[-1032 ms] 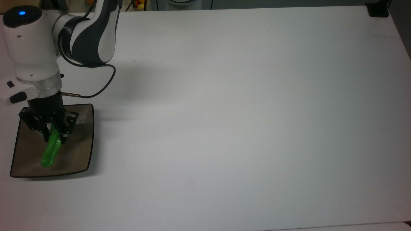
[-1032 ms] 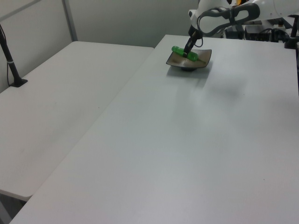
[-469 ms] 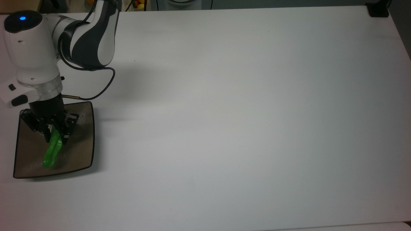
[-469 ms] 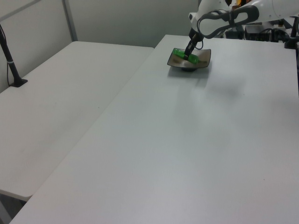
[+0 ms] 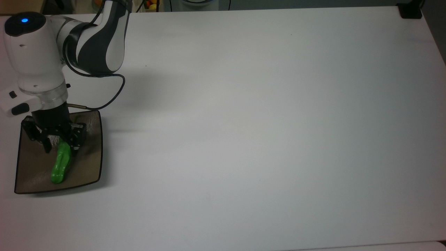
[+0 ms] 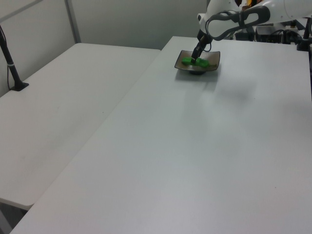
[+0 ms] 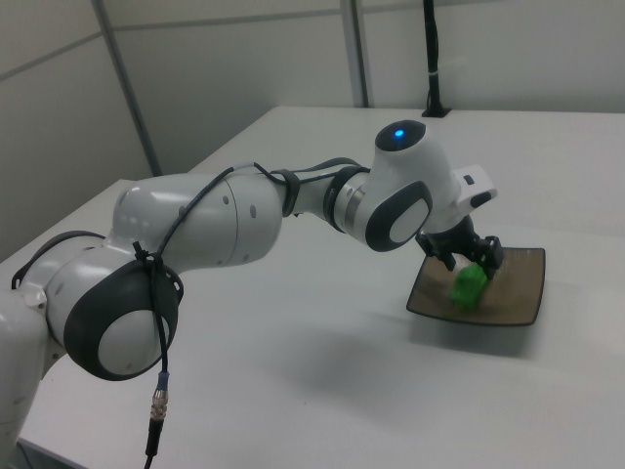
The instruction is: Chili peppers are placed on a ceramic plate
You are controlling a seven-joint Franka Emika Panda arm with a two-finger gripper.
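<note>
A glossy green chili pepper (image 5: 61,165) lies on the square brown ceramic plate (image 5: 87,167) at the top view's left edge. My gripper (image 5: 60,148) stands over the pepper's stem end, open, with a finger on each side and a gap to the pepper. The stem is partly hidden under the gripper. In the left view the pepper (image 6: 194,62) rests in the plate (image 6: 212,57) at the table's far end, under the gripper (image 6: 195,58). The right view shows the pepper (image 7: 468,285) on the plate (image 7: 513,293) just below the gripper (image 7: 467,256).
The plate sits on a wide white table (image 5: 261,122). A black cable (image 5: 111,94) loops off the wrist beside the plate. A black mount (image 5: 410,10) stands at the top view's upper right corner. A second table (image 6: 63,97) lies to the left view's left.
The fingers have spread apart and let go of the pepper. The pepper has settled flat on the plate, shifted slightly toward the top view's right.
</note>
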